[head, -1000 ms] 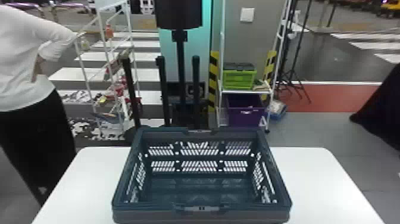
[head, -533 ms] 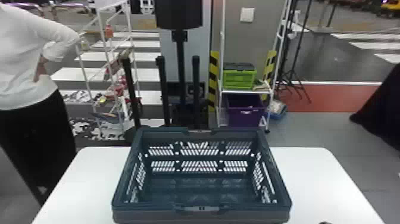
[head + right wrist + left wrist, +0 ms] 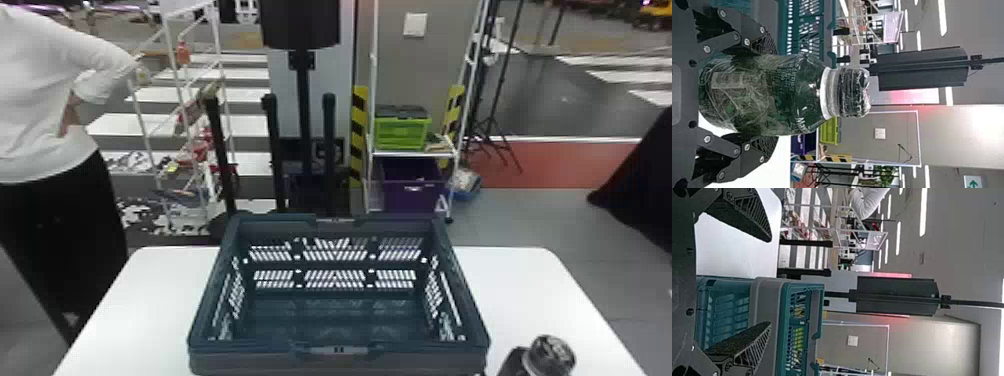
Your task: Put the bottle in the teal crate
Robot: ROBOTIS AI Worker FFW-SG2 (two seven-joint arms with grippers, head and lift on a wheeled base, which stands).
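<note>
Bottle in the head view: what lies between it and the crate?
In the head view, a narrow strip of bare white table shows between the bottle and the crate.

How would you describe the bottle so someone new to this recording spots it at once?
Start from the big teal crate on the white table. Just off its near right corner is the bottle, dark, with a pale ring below its cap. Unlike the open, slotted crate, it is rounded, capped and gripped by the right gripper.
</note>
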